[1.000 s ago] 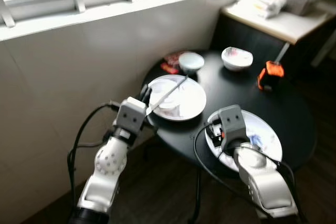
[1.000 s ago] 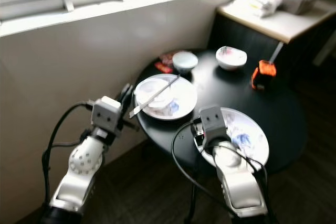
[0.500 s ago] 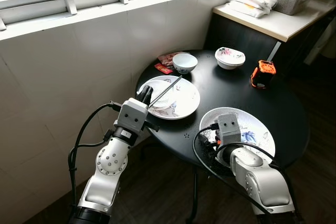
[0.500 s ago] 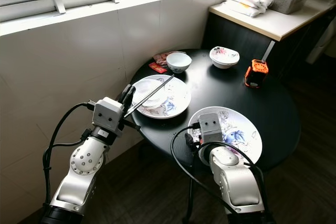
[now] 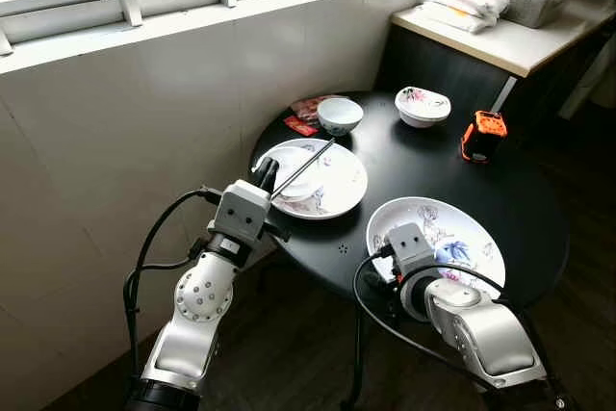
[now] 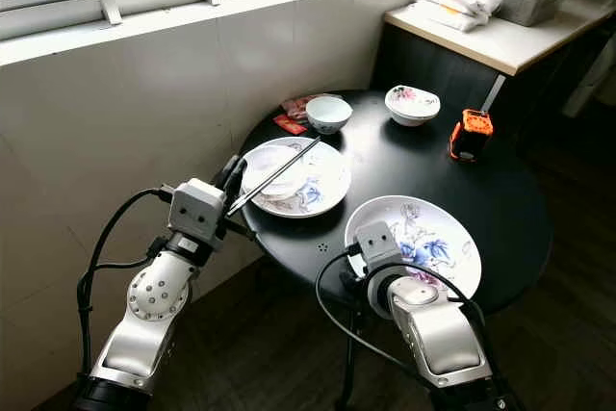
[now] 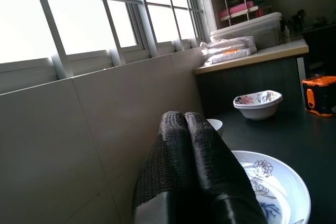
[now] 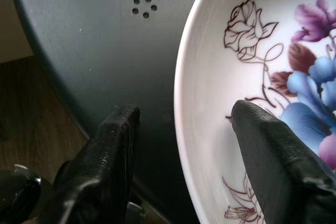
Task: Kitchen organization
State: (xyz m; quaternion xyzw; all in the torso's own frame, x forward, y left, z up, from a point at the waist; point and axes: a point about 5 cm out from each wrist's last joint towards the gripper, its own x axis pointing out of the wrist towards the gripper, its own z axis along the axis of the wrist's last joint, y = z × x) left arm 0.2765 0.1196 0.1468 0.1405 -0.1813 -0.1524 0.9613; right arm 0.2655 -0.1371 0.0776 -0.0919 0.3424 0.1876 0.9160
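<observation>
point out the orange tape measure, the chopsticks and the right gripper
orange tape measure (image 5: 481, 135), left eye view, middle of its orange body
chopsticks (image 5: 306, 166), left eye view, midway along the sticks over the plate
right gripper (image 8: 181, 129), right wrist view, gap between its fingertips

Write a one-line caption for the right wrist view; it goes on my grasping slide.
Right gripper, fingers open, straddles the rim of the floral plate on the black round table.
</observation>
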